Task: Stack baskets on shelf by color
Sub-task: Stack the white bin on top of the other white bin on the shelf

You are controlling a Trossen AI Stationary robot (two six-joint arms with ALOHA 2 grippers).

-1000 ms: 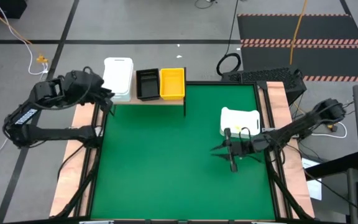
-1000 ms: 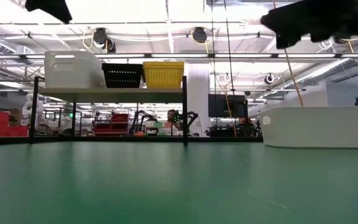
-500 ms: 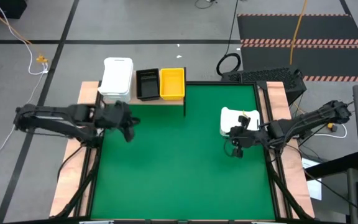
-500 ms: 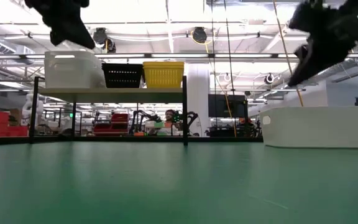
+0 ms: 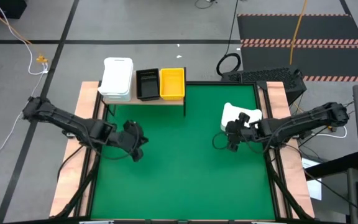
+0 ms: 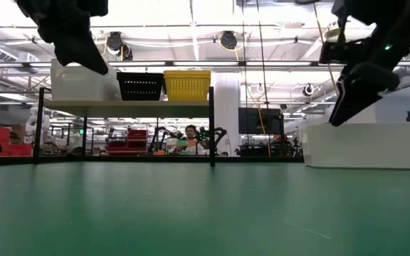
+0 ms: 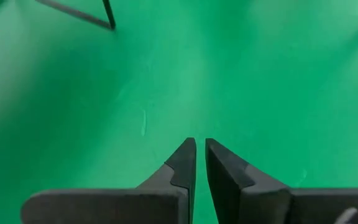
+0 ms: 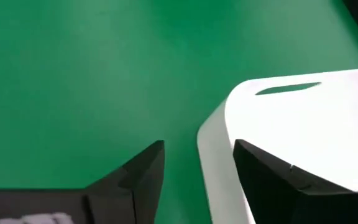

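Note:
On the shelf at the far left stand a white basket stack, a black basket and a yellow basket. Another white basket rests by its bottom on the green mat at the right. My right gripper is open at this basket's near left corner, tilted down. One finger is over its inside, the other outside, with the wall between them. My left gripper is shut above bare mat, left of centre.
The shelf's black legs stand on the mat's far left part. Wooden strips border the mat on both sides. The mat's middle and near part is bare green. The room's lights and racks show beyond the shelf in the low view.
My left gripper has swung from beside the shelf's left end down and toward the table's near edge and middle, over the mat. My right gripper has tipped downward and gone toward the far edge, up to the white basket's near corner.

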